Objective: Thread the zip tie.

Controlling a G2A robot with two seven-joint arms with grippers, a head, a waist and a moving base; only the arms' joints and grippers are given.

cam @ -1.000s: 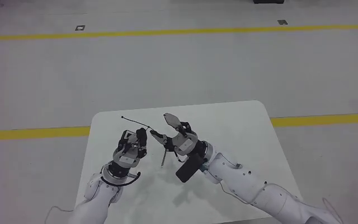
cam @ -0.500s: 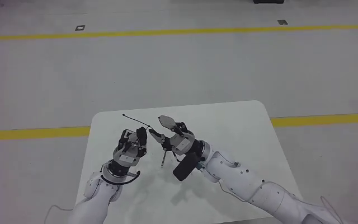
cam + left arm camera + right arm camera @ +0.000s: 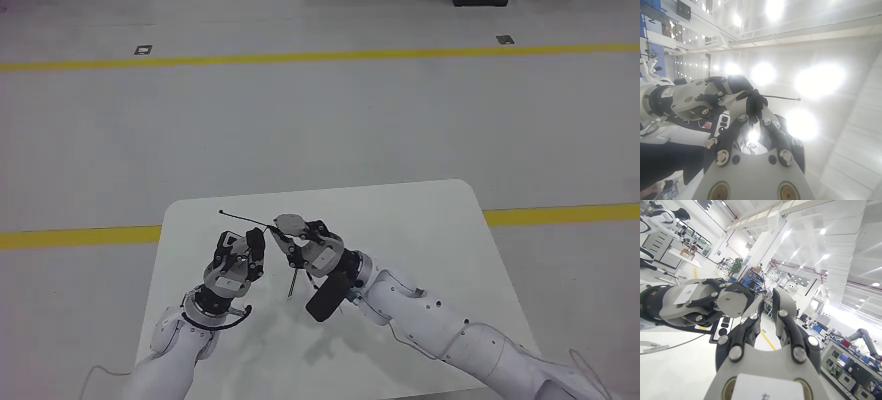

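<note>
Low in the top frame, the left tool [image 3: 252,245], which carries a white label [image 3: 686,293], is clamped on the black zip tie [image 3: 243,218] above the tabletop [image 3: 430,230]. Just right of it, the right tool [image 3: 283,232] has its fingers apart beside the tie. The tie's head end points to the upper left.

We note the zip tie [image 3: 780,97] as thin, matt black plastic, and the table [image 3: 440,230] as smooth, matt white.
</note>
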